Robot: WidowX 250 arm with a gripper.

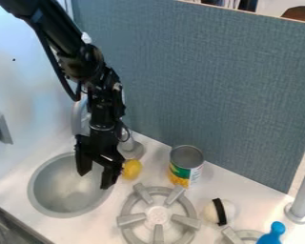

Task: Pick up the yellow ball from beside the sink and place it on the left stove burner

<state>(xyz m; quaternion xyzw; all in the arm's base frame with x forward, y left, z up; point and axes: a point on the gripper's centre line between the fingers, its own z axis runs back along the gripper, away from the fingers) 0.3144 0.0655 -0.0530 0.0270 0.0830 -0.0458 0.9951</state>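
Hanging with black two-finger hand (95,179) over the 2-to-3 o'clock part of round grey basin (53,201). Open wide, gripping nothing. Just beyond nearer finger, at 2 to 3 o'clock: small rounded yellow object (131,169) on white bench (218,185); can't tell if touching. Would close on air from here. Could shove yellow object into open tin can with green-yellow label (186,167), at its 3 o'clock, if swung that way; could scrape basin rim if lowered off-line.
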